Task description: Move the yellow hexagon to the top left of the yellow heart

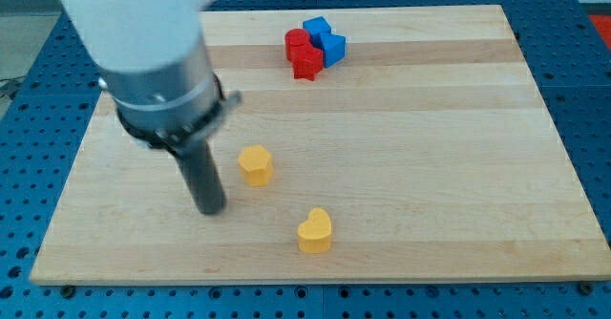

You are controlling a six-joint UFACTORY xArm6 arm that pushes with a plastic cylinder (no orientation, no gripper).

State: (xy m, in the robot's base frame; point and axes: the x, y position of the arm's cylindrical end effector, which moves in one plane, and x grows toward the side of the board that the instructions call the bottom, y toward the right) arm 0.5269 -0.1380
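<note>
The yellow hexagon (255, 164) lies on the wooden board, left of the middle. The yellow heart (314, 230) lies below and to the right of it, near the board's bottom edge. My tip (211, 208) rests on the board just left of and a little below the hexagon, a small gap away from it. The heart is further to the tip's right. The arm's white body and dark collar (167, 99) cover the upper left of the view.
A red block (304, 53) and a blue block (325, 40) sit touching each other near the board's top edge, about at the middle. The board (458, 166) lies on a blue perforated table.
</note>
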